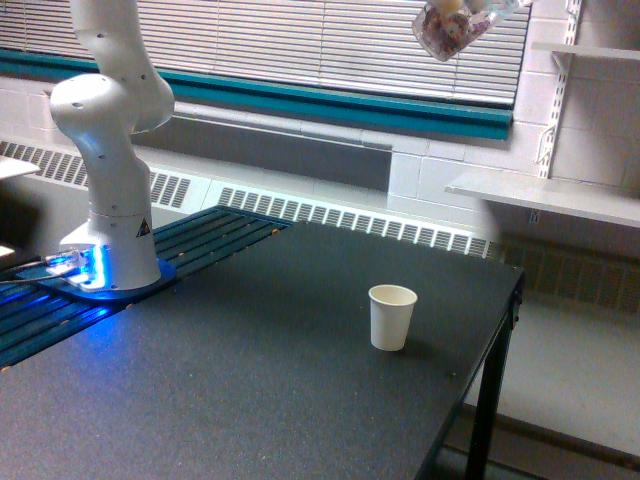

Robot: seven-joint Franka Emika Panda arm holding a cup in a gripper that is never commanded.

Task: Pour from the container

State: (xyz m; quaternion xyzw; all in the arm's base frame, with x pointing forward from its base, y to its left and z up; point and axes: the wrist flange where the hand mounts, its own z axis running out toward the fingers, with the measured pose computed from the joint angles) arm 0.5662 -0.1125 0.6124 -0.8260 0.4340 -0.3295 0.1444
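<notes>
The container, a small clear plastic cup with pinkish-brown bits inside, hangs tilted high in the air at the top edge of the exterior view. My gripper is shut on it; only a sliver shows by the cup's upper right, and the rest is cut off by the frame. Far below and slightly toward the view's left, an opaque white paper cup stands upright on the black table, mouth open.
The arm's white base stands at the table's left on a blue-lit mount. The table's right edge drops to the floor. White wall shelves sit at the right, with a radiator and window blinds behind.
</notes>
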